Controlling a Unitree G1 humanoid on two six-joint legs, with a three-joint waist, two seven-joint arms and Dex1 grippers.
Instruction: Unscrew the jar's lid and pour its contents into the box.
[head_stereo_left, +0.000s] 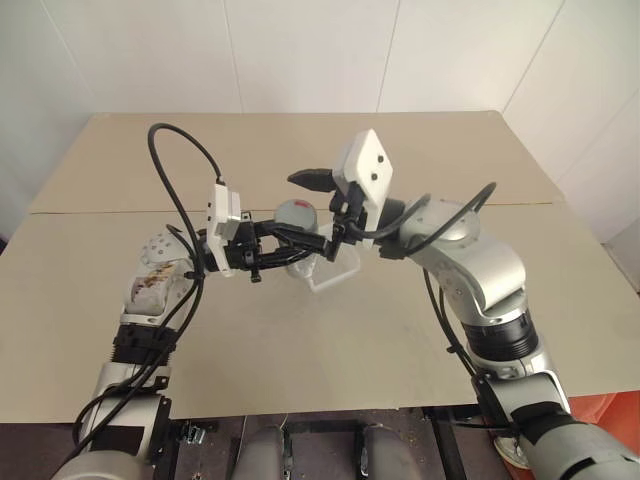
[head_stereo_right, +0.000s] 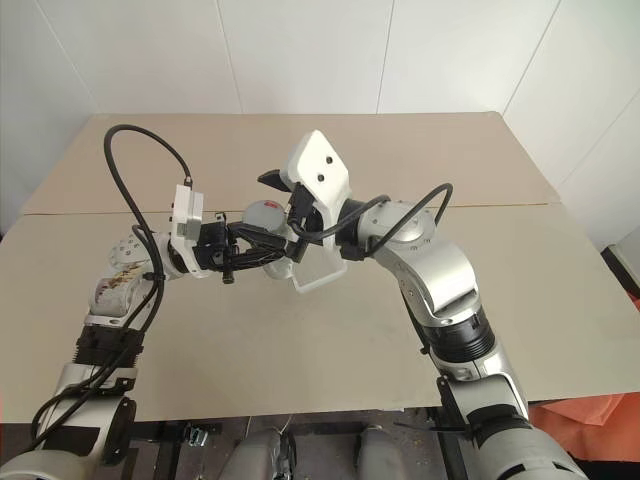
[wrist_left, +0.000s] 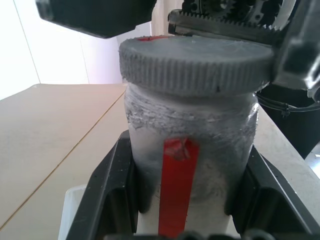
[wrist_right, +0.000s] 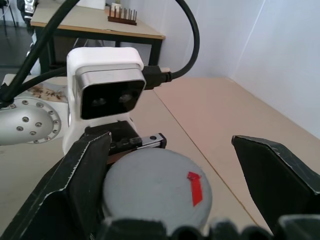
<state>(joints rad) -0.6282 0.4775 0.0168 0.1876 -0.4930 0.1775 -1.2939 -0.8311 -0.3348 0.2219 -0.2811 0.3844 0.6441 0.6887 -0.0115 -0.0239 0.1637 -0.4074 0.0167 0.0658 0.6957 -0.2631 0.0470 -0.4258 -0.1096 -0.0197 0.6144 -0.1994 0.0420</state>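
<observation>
left jaws (head_stereo_left: 312, 240) clamping jar (wrist_left: 190, 155), lid (wrist_right: 155, 185) on

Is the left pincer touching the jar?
Touching. In the left wrist view, both fingers of the left pincer press against the sides of the jar.

The left end effector (head_stereo_right: 268, 240) grips the jar (head_stereo_right: 266, 222) above the box (head_stereo_right: 318, 268), the right end effector (head_stereo_right: 283, 205) spread around its lid (head_stereo_right: 263, 211).

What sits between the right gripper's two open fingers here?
The lid, still on the jar that the left gripper clamps. In the right wrist view it sits against one finger, with a bare gap to the other.
</observation>
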